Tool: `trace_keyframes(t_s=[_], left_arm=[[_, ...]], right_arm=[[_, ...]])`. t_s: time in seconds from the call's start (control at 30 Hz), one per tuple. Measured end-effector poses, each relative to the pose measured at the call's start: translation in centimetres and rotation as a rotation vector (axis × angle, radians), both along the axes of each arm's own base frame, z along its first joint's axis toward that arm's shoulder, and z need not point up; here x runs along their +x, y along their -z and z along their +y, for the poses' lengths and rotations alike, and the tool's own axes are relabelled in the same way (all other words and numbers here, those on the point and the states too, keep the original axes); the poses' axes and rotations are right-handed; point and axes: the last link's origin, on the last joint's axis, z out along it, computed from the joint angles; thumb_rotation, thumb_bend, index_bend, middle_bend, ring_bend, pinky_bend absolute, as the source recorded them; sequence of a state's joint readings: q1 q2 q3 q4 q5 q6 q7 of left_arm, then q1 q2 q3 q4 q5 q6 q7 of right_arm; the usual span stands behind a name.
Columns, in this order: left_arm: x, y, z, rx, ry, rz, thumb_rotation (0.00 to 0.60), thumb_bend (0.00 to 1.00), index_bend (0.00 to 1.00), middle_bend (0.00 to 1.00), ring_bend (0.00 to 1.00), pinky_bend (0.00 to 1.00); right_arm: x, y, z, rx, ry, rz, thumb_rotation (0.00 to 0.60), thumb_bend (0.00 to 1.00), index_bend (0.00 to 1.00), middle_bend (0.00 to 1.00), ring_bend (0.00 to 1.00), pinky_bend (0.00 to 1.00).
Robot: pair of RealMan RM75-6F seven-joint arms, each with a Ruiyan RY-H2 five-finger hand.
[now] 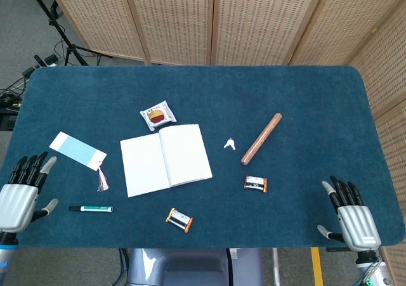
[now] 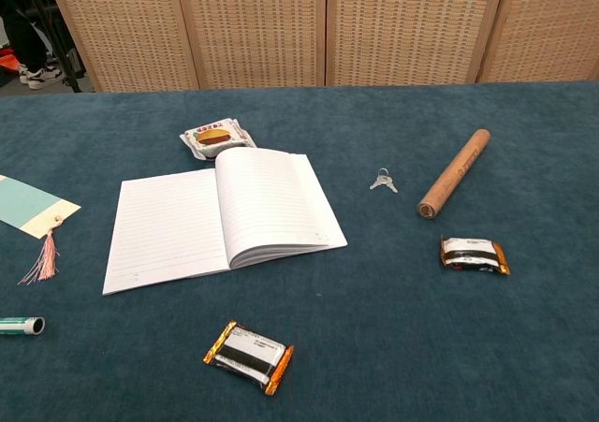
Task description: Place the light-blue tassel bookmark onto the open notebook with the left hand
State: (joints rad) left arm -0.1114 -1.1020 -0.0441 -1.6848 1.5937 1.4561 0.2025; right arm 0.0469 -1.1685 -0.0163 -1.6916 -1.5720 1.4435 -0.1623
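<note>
The light-blue bookmark (image 1: 77,149) with a pink tassel lies flat on the table, left of the open notebook (image 1: 165,159). In the chest view the bookmark (image 2: 30,207) is cut by the left edge and the notebook (image 2: 217,217) lies mid-left with blank lined pages. My left hand (image 1: 20,194) hovers at the table's front left corner, fingers spread, holding nothing, below and left of the bookmark. My right hand (image 1: 354,217) is at the front right edge, also spread and empty. Neither hand shows in the chest view.
A black-capped marker (image 1: 91,208) lies between my left hand and the notebook. A snack packet (image 1: 158,116) sits behind the notebook. Keys (image 1: 229,144), a wooden rod (image 1: 261,138) and two wrapped bars (image 1: 255,184) (image 1: 179,220) lie to the right and front.
</note>
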Motion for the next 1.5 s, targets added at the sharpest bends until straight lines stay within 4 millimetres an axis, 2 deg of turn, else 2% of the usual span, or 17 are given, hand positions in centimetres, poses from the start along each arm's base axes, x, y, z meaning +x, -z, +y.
trace_keyframes(t_s=[0.37, 0.57, 0.77, 1.03, 1.3, 1.5], left_arm=[[-0.6, -1.5, 5.8, -0.101, -0.063, 0.077, 0.600, 0.20, 0.24, 0.00, 0.00, 0.00], [-1.5, -1.8, 8.6, -0.106, -0.101, 0.149, 0.600, 0.20, 0.25, 0.00, 0.00, 0.00], [-3.2, -1.3, 11.3, -0.134, -0.152, 0.246, 0.600, 0.20, 0.25, 0.00, 0.00, 0.00], [-5.3, 0.4, 15.1, -0.171, -0.185, 0.386, 0.600, 0.18, 0.25, 0.00, 0.00, 0.00], [-5.5, 3.6, 17.2, -0.237, -0.149, 0.483, 0.600, 0.18, 0.25, 0.00, 0.00, 0.00], [-5.2, 4.9, 18.5, -0.266, -0.114, 0.564, 0.600, 0.18, 0.25, 0.00, 0.00, 0.00]], right_arm=[[-0.3, 0.0, -0.3, -0.005, 0.016, -0.001, 0.600, 0.16, 0.00, 0.00, 0.00, 0.00], [-0.4, 0.0, -0.5, -0.008, 0.019, -0.005, 0.600, 0.16, 0.00, 0.00, 0.00, 0.00], [-0.7, 0.1, -0.7, -0.012, 0.026, -0.005, 0.600, 0.16, 0.00, 0.00, 0.00, 0.00], [-0.8, 0.3, -1.0, -0.020, 0.031, 0.002, 0.600, 0.16, 0.00, 0.00, 0.00, 0.00], [-1.2, 0.3, -1.6, -0.041, 0.039, 0.003, 0.600, 0.16, 0.00, 0.00, 0.00, 0.00], [-1.6, 0.4, -2.0, -0.046, 0.057, 0.004, 0.600, 0.16, 0.00, 0.00, 0.00, 0.00]])
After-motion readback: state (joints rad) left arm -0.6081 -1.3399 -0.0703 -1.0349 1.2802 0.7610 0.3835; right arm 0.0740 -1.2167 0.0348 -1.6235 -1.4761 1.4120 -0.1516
